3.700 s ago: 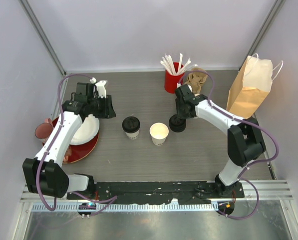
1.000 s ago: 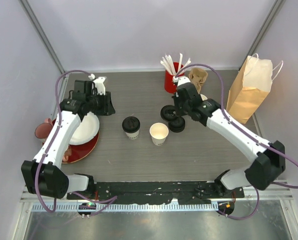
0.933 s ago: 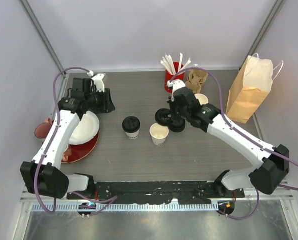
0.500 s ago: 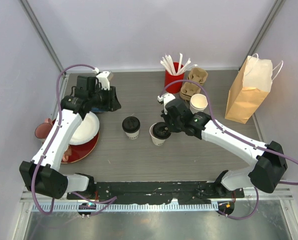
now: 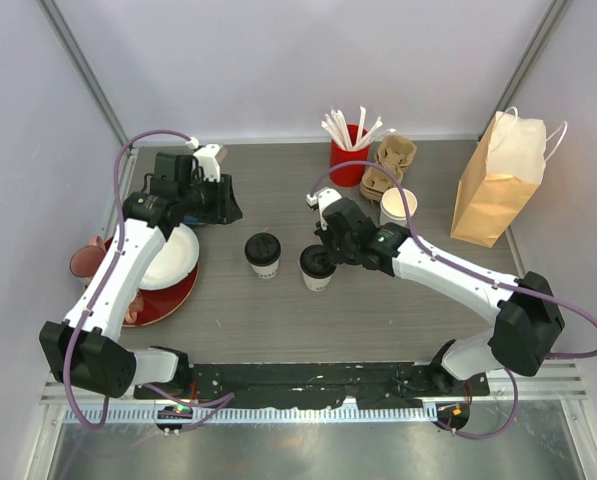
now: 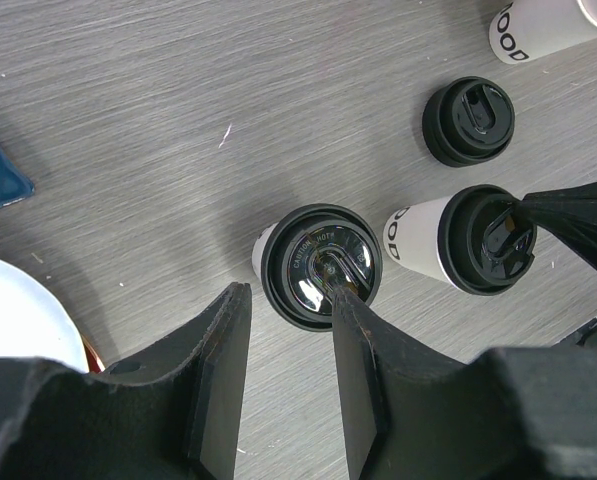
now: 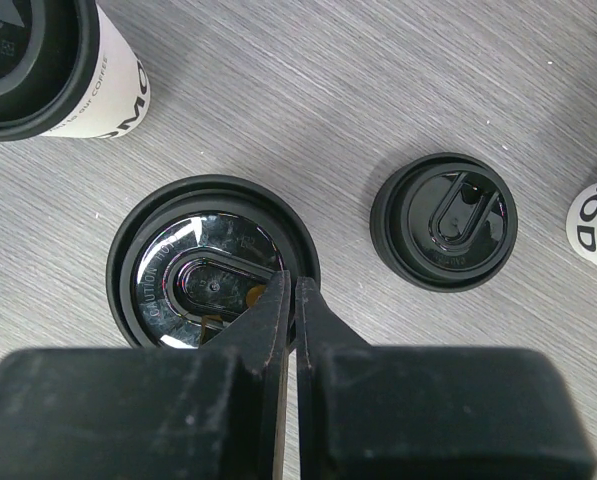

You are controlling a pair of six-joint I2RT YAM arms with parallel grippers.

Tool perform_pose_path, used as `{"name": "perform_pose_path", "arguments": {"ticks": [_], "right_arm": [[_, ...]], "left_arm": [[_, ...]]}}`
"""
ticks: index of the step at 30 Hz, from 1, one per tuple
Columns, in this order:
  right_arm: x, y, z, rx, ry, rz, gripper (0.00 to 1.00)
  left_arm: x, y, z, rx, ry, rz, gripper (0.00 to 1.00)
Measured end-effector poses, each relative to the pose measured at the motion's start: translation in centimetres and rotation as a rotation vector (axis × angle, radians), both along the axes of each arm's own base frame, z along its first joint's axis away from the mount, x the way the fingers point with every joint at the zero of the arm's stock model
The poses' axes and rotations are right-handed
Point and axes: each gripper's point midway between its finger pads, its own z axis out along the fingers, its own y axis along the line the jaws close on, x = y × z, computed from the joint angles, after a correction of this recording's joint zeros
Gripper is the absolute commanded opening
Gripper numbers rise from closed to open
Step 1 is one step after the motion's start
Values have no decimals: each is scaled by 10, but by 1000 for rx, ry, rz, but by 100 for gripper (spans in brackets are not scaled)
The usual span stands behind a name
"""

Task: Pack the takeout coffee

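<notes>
One takeout coffee cup (image 5: 263,253) stands lidded at mid-table; it also shows in the left wrist view (image 6: 321,265) and the right wrist view (image 7: 38,60). To its right stands the second white cup (image 5: 318,272) (image 6: 423,240), with a black lid (image 5: 318,262) (image 7: 213,265) lying over its mouth. My right gripper (image 5: 327,255) (image 7: 290,285) is shut on that lid's rim. My left gripper (image 5: 224,200) (image 6: 288,300) hovers open and empty, up and to the left of the first cup.
A stack of loose black lids (image 6: 468,120) (image 7: 443,220) lies right of the cups. A plain lidless cup (image 5: 398,205), a cardboard carrier (image 5: 383,165) and a red cup of stirrers (image 5: 350,160) stand behind. A paper bag (image 5: 498,180) is far right. A red plate (image 5: 168,300) lies left.
My right gripper carried a black lid left from the stack and brought it down over the open cup. My left gripper shifted slightly to the right and stayed open.
</notes>
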Motion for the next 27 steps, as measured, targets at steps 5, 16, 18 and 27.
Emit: {"name": "perform_pose_path", "arguments": {"ticks": [5,16,18,27], "right_arm": [[0,5,0,3,-4,11,1],[-2,16,14,-18,-30,43,1],[-2,19,19,-14,-42,51,1],[2,17,16,-62,-40,38,1]], "left_arm": [[0,0,-1,2,2,0,43],[-2,1,-4,4,8,0,43],[-2,1,-4,4,8,0,42],[-2,1,-5,5,9,0,43]]}}
